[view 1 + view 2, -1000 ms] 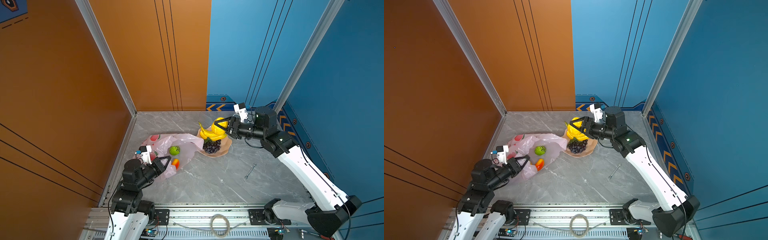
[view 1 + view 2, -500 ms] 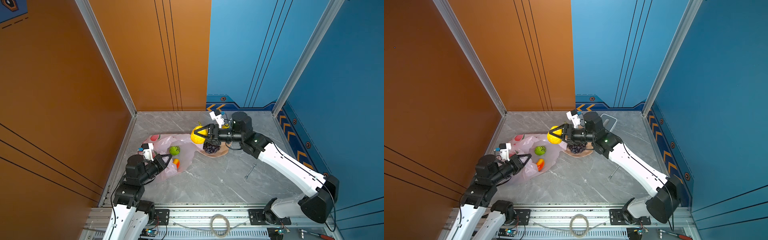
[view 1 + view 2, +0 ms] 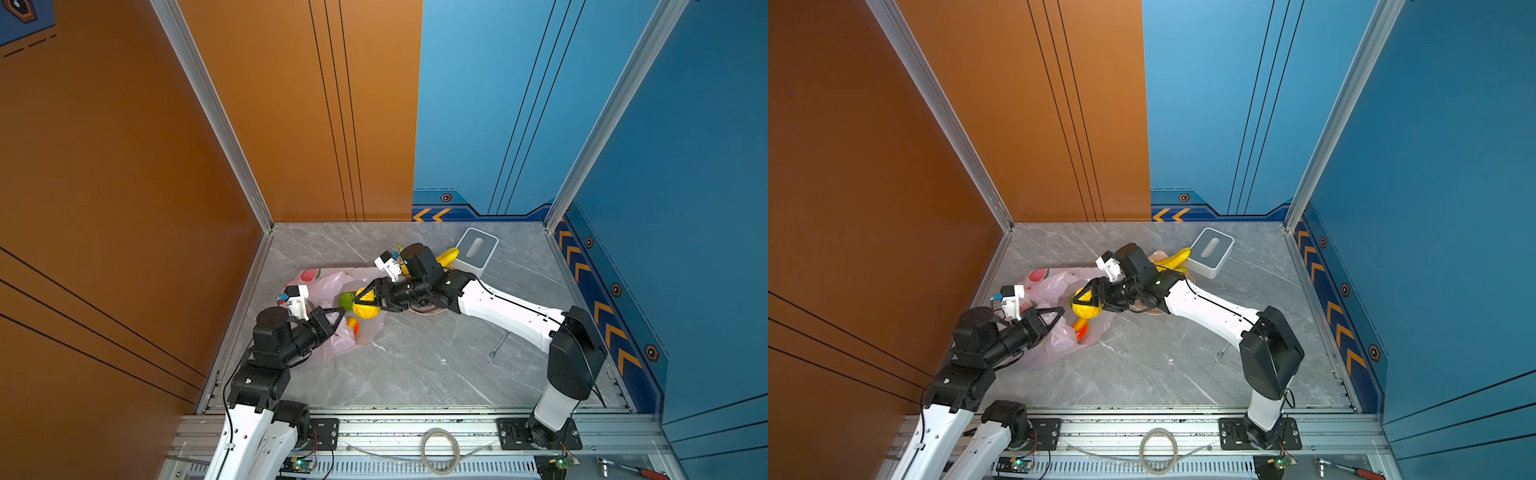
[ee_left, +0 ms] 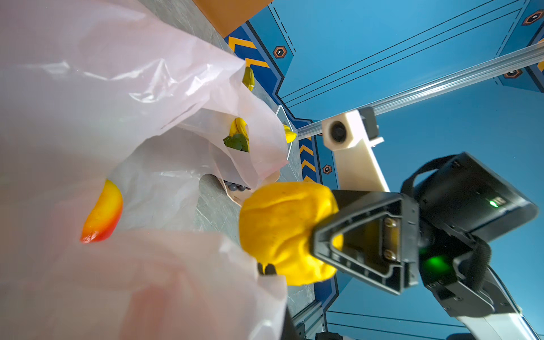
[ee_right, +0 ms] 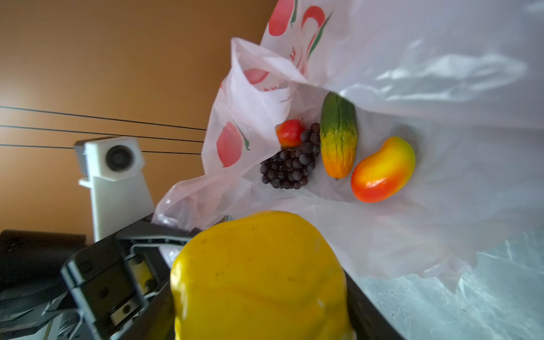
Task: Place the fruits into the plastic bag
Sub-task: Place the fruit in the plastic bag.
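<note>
The pale-pink plastic bag (image 3: 328, 282) lies at the left of the floor, its mouth facing the right arm. My left gripper (image 3: 338, 316) is shut on the bag's edge and holds the mouth up. My right gripper (image 3: 365, 303) is shut on a yellow lobed fruit (image 3: 365, 311) (image 4: 282, 232) right at the mouth. In the right wrist view, grapes (image 5: 290, 164), a red ball (image 5: 290, 132), a papaya (image 5: 338, 135) and a mango (image 5: 382, 170) lie inside the bag. A green fruit (image 3: 345, 299) sits beside the yellow one. Bananas (image 3: 446, 255) lie behind the right arm.
A white-grey box (image 3: 476, 251) stands at the back right, next to the bananas. The beige plate (image 3: 1152, 311) is mostly hidden under the right arm. A small wrench (image 3: 498, 345) lies on the marble floor to the right. Walls close in the left, back and right.
The right arm has carried the yellow fruit leftward from the plate to the bag's mouth. The left gripper has kept its hold on the bag and shifted slightly.
</note>
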`<state>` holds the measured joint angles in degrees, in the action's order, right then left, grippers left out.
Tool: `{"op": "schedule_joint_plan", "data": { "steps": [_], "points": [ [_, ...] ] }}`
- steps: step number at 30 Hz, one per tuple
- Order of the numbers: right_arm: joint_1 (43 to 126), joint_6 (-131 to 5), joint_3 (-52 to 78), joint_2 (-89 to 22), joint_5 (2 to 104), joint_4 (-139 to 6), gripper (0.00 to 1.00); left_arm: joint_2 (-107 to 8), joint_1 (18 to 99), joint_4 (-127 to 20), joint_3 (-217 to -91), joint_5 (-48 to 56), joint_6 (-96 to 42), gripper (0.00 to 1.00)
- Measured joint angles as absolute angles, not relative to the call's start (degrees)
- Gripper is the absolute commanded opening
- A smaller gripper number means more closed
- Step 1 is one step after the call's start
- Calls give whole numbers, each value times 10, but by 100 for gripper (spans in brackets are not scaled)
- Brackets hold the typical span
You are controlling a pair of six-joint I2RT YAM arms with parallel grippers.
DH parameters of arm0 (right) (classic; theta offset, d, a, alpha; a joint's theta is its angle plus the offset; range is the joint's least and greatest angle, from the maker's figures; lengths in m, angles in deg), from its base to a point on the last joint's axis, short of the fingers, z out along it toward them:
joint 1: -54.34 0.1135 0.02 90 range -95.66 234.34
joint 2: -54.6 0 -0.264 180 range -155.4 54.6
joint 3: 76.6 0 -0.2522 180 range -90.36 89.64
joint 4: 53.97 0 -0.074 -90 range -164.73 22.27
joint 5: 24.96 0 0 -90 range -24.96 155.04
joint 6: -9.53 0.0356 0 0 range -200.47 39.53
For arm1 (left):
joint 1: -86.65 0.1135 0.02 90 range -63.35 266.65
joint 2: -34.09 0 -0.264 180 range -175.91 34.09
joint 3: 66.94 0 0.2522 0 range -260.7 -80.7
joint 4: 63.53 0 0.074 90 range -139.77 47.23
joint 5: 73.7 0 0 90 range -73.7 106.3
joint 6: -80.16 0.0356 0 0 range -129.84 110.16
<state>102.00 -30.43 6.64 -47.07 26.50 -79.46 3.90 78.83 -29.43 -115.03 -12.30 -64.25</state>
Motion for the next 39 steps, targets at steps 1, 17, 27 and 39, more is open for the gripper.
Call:
{"op": "schedule_joint_plan", "data": {
  "steps": [1, 17, 27, 39],
  "points": [
    [1020, -308, 59, -484, 267, -797, 65, 36, 788, -294, -1154, -124, -639, 0],
    [1051, -344, -68, -616, 297, -853, 64, 28, 788, -303, -1171, -132, -629, 0],
    [1083, -346, -155, -700, 302, -870, 65, 26, 788, -329, -1163, -136, -635, 0],
    [1114, -340, -217, -770, 301, -883, 65, 28, 788, -338, -1155, -138, -638, 0]
  ]
}}
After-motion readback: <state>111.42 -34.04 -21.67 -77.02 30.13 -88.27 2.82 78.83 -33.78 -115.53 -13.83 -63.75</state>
